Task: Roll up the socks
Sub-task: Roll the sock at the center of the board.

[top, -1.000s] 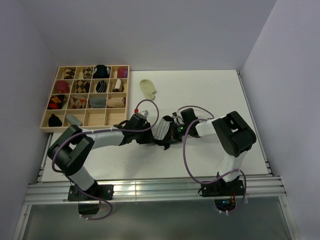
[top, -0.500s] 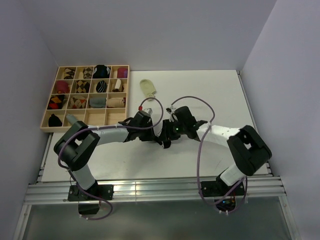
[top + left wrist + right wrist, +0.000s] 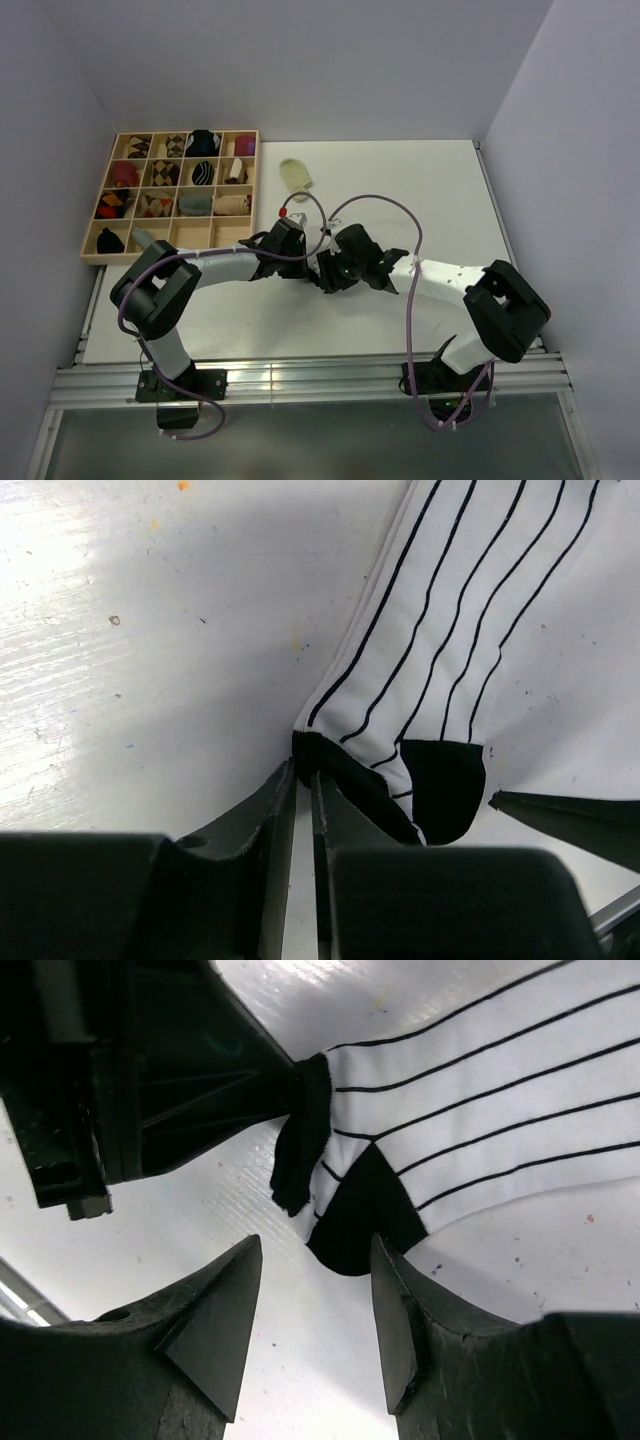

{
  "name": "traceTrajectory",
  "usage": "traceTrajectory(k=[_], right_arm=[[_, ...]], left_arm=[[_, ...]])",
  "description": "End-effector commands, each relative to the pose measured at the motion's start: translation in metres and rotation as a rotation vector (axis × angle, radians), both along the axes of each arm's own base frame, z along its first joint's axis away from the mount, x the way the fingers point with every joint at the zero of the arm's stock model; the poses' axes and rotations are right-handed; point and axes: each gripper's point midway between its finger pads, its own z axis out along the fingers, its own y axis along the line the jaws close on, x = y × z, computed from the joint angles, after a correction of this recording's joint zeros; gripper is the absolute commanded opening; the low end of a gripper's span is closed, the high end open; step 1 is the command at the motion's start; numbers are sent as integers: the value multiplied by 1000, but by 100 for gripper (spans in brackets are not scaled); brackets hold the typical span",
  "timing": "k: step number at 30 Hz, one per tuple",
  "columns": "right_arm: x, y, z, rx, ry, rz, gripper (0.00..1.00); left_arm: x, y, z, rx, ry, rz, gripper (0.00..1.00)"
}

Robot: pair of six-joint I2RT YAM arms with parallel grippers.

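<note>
The white sock with thin black stripes (image 3: 470, 610) lies flat on the white table. My left gripper (image 3: 305, 770) is shut on its black cuff (image 3: 303, 1120), the jaws almost touching. My right gripper (image 3: 315, 1245) is open and empty, its tips just short of the sock's black heel patch (image 3: 365, 1210). From the top view the two grippers, left (image 3: 312, 262) and right (image 3: 332, 272), meet at the table's middle and hide most of this sock. The plain pale yellow-green sock (image 3: 296, 175) lies alone farther back.
A wooden compartment tray (image 3: 256, 190) holding several rolled socks stands at the back left. Purple cables loop over both arms near the grippers. The right arm's elbow (image 3: 505, 300) reaches out toward the table's right side.
My right gripper has opened, let go of the striped sock and turned. My left gripper has closed on the cuff. The right elbow has swung out to the right.
</note>
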Motion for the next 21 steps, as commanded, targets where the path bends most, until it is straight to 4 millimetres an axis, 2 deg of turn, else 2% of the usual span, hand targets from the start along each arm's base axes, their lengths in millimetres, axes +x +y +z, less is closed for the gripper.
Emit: traceTrajectory(k=[1, 7, 11, 14, 16, 21], right_arm=[[10, 9, 12, -51, -139, 20, 56], [13, 16, 10, -111, -196, 47, 58], [12, 28, 10, -86, -217, 85, 59], [10, 29, 4, -91, -204, 98, 59], [14, 35, 8, -62, -234, 100, 59], [8, 47, 15, -22, -254, 150, 59]], left_arm=[[-7, 21, -22, 119, 37, 1, 17], [-8, 21, -21, 115, 36, -1, 17], [-7, 20, -21, 107, 40, -2, 17], [-9, 20, -22, 103, 43, -3, 17], [-8, 20, -21, 100, 39, -1, 17], [-8, 20, -20, 97, 36, -1, 17]])
